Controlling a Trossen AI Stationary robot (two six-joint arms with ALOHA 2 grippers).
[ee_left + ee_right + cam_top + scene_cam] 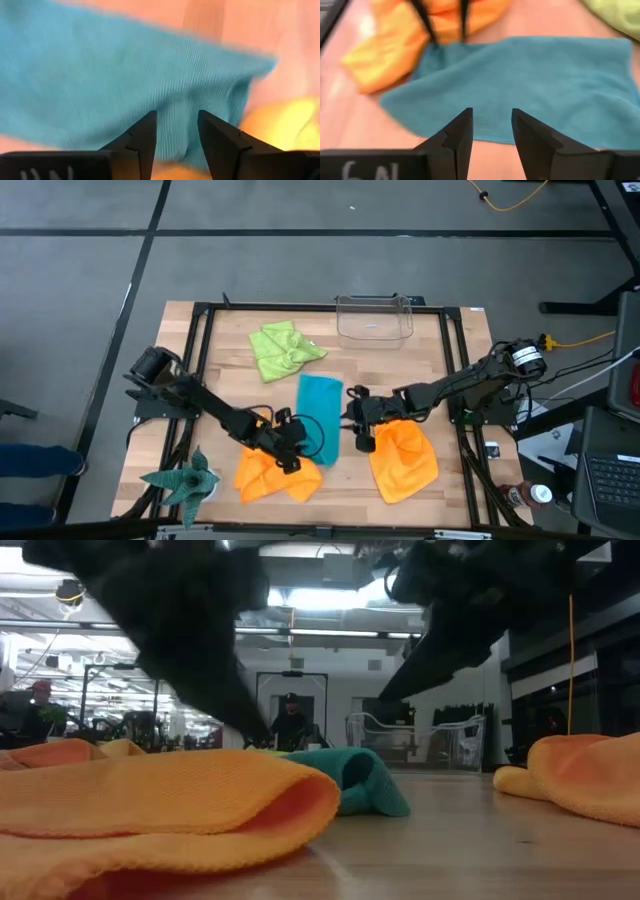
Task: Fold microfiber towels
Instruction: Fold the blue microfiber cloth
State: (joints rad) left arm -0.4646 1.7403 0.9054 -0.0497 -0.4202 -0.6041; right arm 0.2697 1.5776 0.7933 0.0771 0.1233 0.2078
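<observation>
Four towels lie on the table [440,380] seen from above: a green towel [284,350] at the back, a teal towel [320,415] mid-table, and two orange ones — the left orange towel [277,475] and the right orange towel [404,460]. The left gripper [295,445] and right gripper [362,418] flank the teal one. In both wrist views the fingers stand slightly apart, empty, facing teal cloth.
</observation>
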